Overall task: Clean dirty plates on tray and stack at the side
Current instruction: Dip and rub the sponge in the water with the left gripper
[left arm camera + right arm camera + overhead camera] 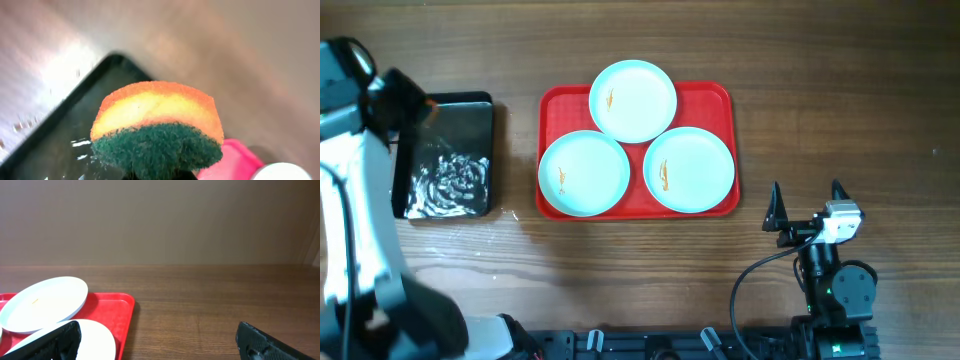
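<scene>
Plates (633, 100) (584, 173) (689, 168): three, pale blue, close-packed on the red tray (725, 100) mid-counter (840, 80), one far and two near side by side. Each shows a small orange smear. Left end effector (412, 105) is clamped on a sponge (157, 125), yellow with a green scrub face, over the far edge of a black tray (470, 115) holding foamy water, left of the red tray. Right end effector (807, 205) has its fingers apart and empty, near-right of the red tray.

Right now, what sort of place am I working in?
Probably a staged dishwashing bench, not a real kitchen: a wooden table, three smeared plates on a red tray, a black tray of what looks like foamy water, and a sponge in the left gripper.
</scene>
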